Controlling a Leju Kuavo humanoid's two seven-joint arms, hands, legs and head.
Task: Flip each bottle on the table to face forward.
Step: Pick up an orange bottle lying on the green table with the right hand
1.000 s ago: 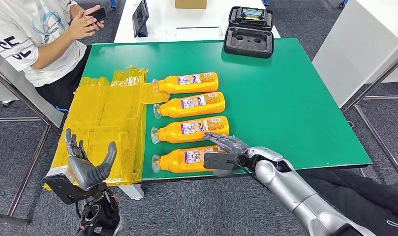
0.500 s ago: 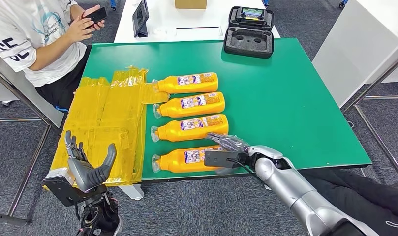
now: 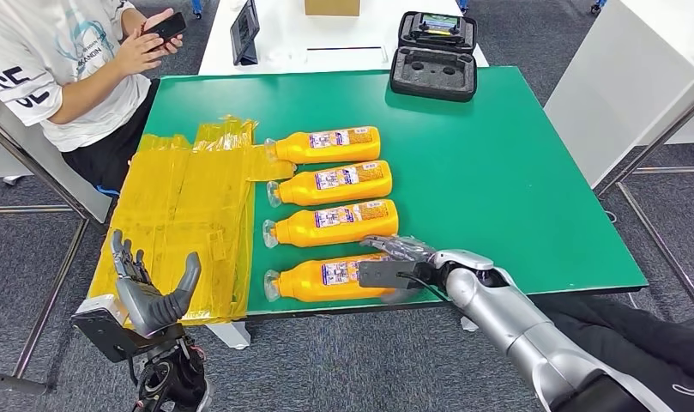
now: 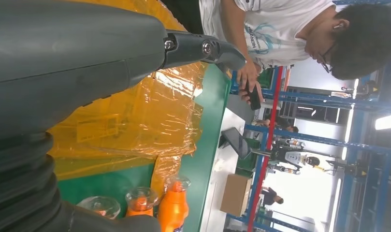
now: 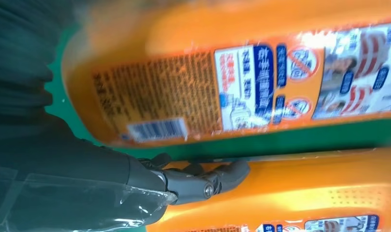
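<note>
Right hand [image 3: 401, 263] grips nearest orange bottle [image 3: 326, 278]

**A:** How much room have I got around the four orange plastic bottles [image 3: 330, 212] lying in a column on the green table [image 3: 515, 189]?

**B:** Little between them: I see thin green strips from one bottle to the next. My right hand [image 3: 395, 266] rests on the base end of the nearest bottle [image 3: 326, 279], a finger [image 5: 222, 176] in the gap beside its neighbour [image 3: 332, 223].

**A:** And either side?

**B:** Right of the bottles, open green. Left of them, crinkled yellow plastic sheeting [image 3: 184, 219] reaches their caps. Beyond the farthest bottle, well apart, a black foam-lined case [image 3: 433, 73] sits at the far edge. A seated person [image 3: 56, 69] is at the far-left corner.

**A:** The left hand [image 3: 150, 292]?

**B:** Empty, fingers spread, off the table's near-left corner.
</note>
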